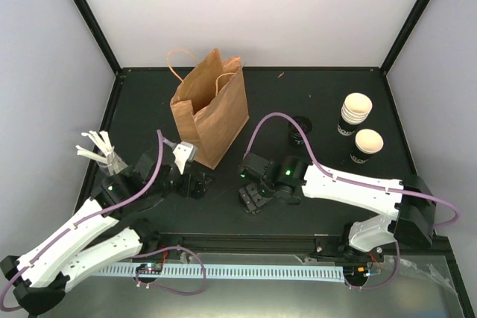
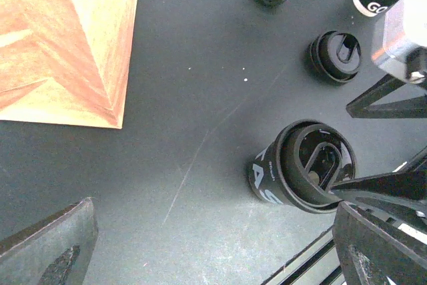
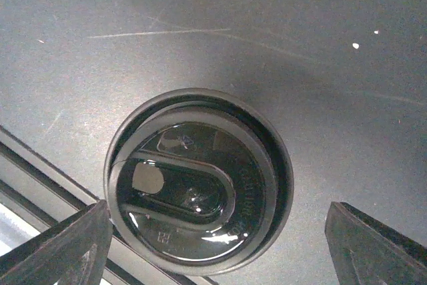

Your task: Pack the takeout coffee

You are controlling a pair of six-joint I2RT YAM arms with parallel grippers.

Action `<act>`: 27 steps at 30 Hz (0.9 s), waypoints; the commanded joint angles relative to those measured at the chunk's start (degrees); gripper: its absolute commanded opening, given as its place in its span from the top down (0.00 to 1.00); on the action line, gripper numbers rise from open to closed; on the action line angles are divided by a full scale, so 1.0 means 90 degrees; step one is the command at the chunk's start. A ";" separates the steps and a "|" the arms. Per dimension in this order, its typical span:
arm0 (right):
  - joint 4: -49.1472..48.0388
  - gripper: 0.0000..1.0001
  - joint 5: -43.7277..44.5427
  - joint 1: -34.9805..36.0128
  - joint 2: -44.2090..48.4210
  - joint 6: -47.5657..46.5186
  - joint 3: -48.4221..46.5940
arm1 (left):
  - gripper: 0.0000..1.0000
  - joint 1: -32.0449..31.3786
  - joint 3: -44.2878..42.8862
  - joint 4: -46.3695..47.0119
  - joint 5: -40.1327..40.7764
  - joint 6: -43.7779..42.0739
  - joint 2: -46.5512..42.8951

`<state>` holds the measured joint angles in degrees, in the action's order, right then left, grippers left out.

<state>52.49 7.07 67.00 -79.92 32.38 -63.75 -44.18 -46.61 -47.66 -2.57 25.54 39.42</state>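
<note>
Single cup (image 1: 367,145) before cup stack (image 1: 356,115), both right of bag (image 1: 211,109)

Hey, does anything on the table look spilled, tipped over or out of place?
Nothing stands out. The paper bag stands upright, the cup stack and the single open cup sit upright, the lidded cup sits between the right fingers, and no spill shows on the table.

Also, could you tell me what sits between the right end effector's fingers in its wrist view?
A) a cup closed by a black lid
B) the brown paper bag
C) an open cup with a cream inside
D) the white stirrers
A: the right wrist view looks straight down on a lidded cup, its glossy black top lying between the open fingers of the right end effector.
</note>
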 commanded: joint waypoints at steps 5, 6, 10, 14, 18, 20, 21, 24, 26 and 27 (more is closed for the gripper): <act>-0.0053 0.11 0.0110 0.0160 -0.0191 0.0354 -0.0184 | 0.01 0.0085 -0.0005 -0.0541 -0.0018 0.0209 -0.0458; -0.0038 0.11 0.0133 0.0208 -0.0240 0.0370 -0.0212 | 0.01 0.0085 0.0022 -0.0589 -0.0039 0.0252 -0.0536; 0.0051 0.11 0.0219 0.0368 -0.0428 0.0488 -0.0385 | 0.01 0.0085 0.0052 -0.0798 -0.0064 0.0363 -0.0940; 0.0104 0.12 0.0204 0.0419 -0.0602 0.0637 -0.0456 | 0.01 0.0085 -0.0087 -0.1032 -0.0043 0.0403 -0.1119; 0.0261 0.13 0.0408 0.0436 -0.0658 0.0844 -0.0437 | 0.01 0.0085 -0.0054 -0.1129 -0.0057 0.0459 -0.1306; 0.0336 0.14 0.0470 0.0435 -0.0654 0.0908 -0.0419 | 0.01 0.0085 -0.0004 -0.1135 -0.0087 0.0497 -0.1422; 0.0354 0.14 0.0481 0.0436 -0.0644 0.0929 -0.0409 | 0.01 0.0085 0.0012 -0.1139 -0.0099 0.0523 -0.1453; 0.0455 0.14 0.0567 0.0441 -0.0660 0.1009 -0.0426 | 0.01 0.0084 0.0071 -0.1117 -0.0191 0.0555 -0.1498; 0.0469 0.14 0.0636 0.0454 -0.0652 0.1021 -0.0441 | 0.01 0.0085 0.0122 -0.1085 -0.0217 0.0547 -0.1489; 0.0465 0.13 0.0656 0.0464 -0.0638 0.1013 -0.0446 | 0.01 0.0085 0.0136 -0.1066 -0.0216 0.0539 -0.1477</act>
<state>55.46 10.31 70.59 -85.34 39.86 -66.85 -43.81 -46.24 -56.58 -3.14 29.56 26.44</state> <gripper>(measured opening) 0.863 0.988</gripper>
